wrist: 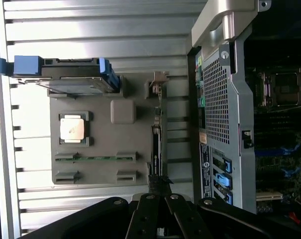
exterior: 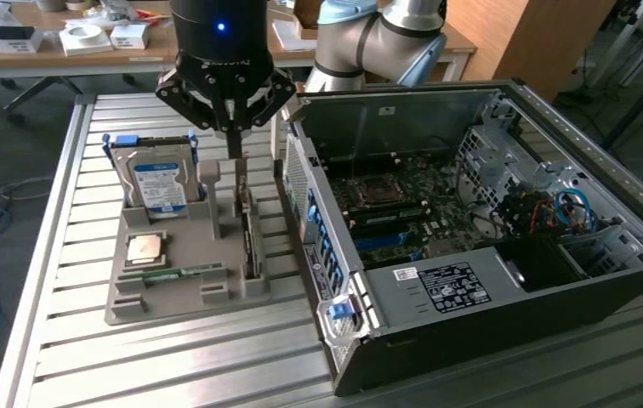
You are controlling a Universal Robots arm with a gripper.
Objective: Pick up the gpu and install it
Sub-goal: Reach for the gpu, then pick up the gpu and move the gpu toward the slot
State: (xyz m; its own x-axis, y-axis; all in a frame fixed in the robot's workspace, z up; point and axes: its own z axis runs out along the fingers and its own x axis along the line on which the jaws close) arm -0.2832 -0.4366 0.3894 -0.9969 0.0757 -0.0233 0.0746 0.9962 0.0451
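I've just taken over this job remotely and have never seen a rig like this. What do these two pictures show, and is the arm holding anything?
You are looking at one robot arm with a black hand at its tip. One picture comes from a camera standing off the arm. The other comes from a camera on the wrist, looking down past the hand.

On the slatted metal table lies a grey tray. It holds a hard drive in a blue frame, a square processor chip, a green memory stick and the gpu, a dark card standing on its edge. An open computer case sits on the exterior view's right.

The hand is shut and sits right over one end of the gpu. It is not actually gripping the card, or anything else.
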